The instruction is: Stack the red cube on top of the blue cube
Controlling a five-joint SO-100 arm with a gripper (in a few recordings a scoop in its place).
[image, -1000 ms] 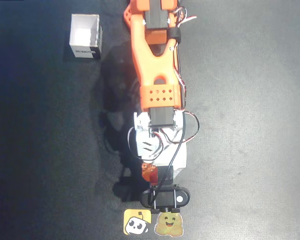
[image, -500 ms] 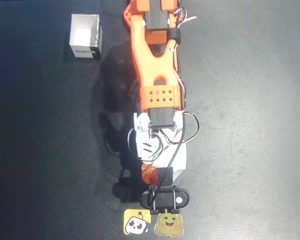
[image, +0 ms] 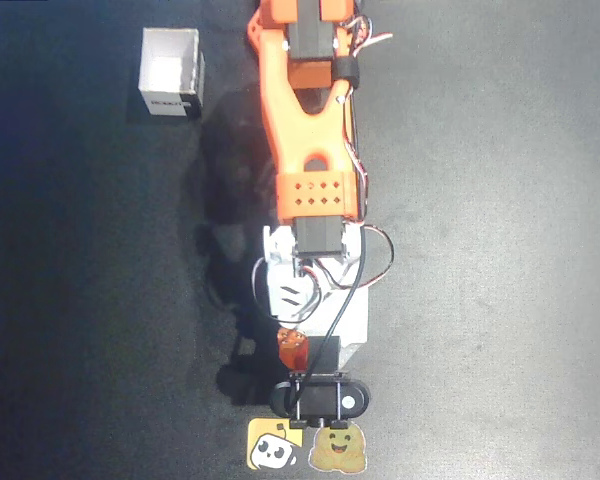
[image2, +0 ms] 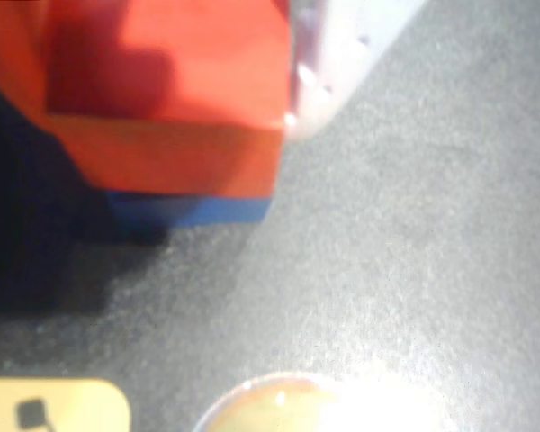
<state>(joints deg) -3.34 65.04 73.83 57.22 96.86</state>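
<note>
Since the earlier overhead pictures my arm has shifted only slightly near the two stickers at the desk edge. In the wrist view the red cube sits over the blue cube, apparently resting on it, a white finger against its right face. Whether my fingers grip or have loosened, I cannot tell; judged: stack placed, release pending.

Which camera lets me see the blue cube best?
The wrist view. There the blue cube peeks out as a blue strip under the red cube, which fills the top left. In the overhead view the arm covers that spot, so I can't pick out any blue there.
</note>
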